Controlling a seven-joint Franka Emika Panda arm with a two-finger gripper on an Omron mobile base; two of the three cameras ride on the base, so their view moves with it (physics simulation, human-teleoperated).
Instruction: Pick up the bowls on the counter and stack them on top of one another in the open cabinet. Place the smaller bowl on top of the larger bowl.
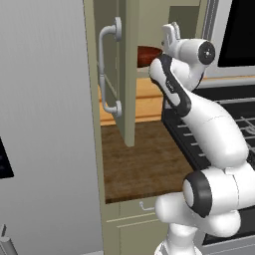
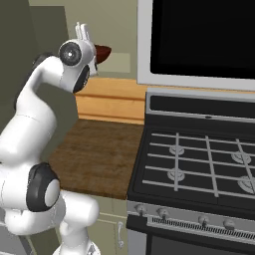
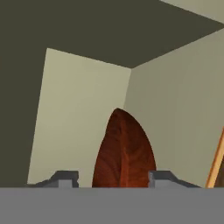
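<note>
With a reddish-brown bowl (image 3: 124, 153) edge-on between the tips, your claw (image 3: 108, 178) is open, not closed on its rim, inside the open cabinet (image 1: 127, 74). Glossy, rigid, likely slippery and breakable: handle with care. Which bowl: cannot tell.

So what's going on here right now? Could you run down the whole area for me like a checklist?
Surface: dark wooden counter; no bowl seen on the part in view.
Job's things: one reddish-brown bowl sits between the claw's fingertips, up inside the open cabinet; which of the two it is, I cannot tell.
Clutter: nothing seen.
Claw: the claw is raised to the cabinet with a fingertip on each side of the bowl; it is open, not gripping.
Cables: nothing seen.
Surroundings: black stove to the right of the counter, a dark-fronted appliance above it, a tall grey panel on the left.
</note>
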